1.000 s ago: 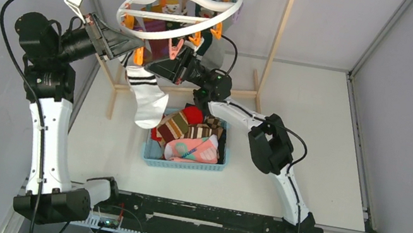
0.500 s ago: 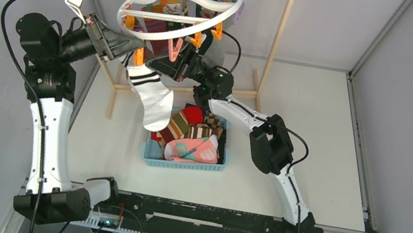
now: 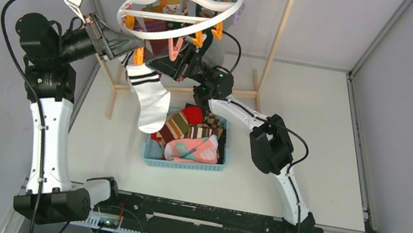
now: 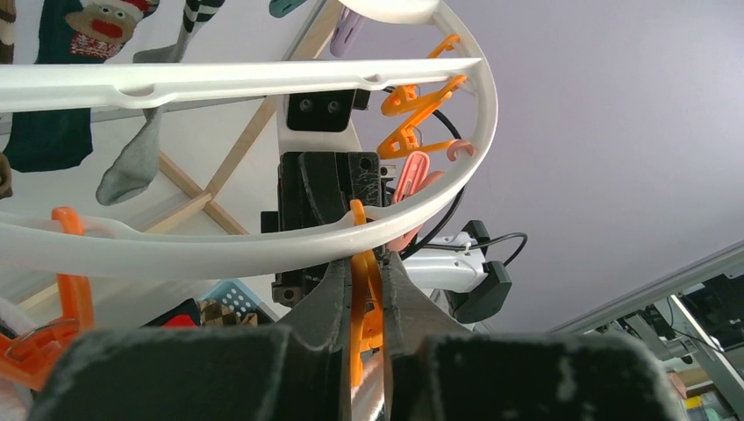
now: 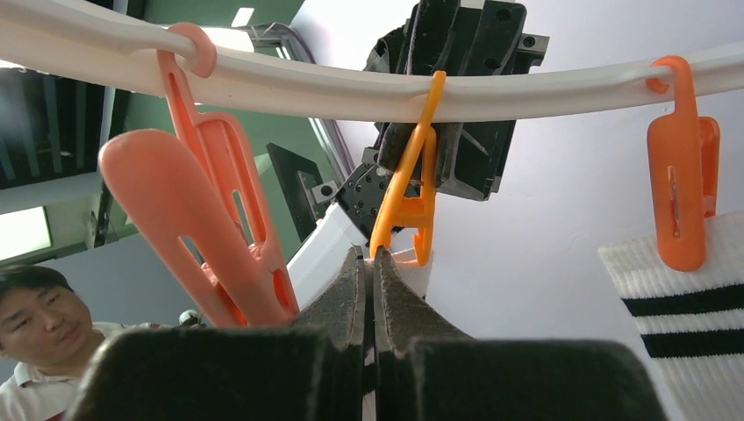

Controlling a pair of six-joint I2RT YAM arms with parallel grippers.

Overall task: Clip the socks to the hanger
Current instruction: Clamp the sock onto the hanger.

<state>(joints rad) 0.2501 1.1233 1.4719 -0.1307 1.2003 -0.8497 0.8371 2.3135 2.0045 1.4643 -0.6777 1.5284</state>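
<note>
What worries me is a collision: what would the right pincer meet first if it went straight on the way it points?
Most likely the orange clip hanging from the white ring, just past the tips of the shut right pincer. How far ahead it hangs is hard to judge from the wrist view.
</note>
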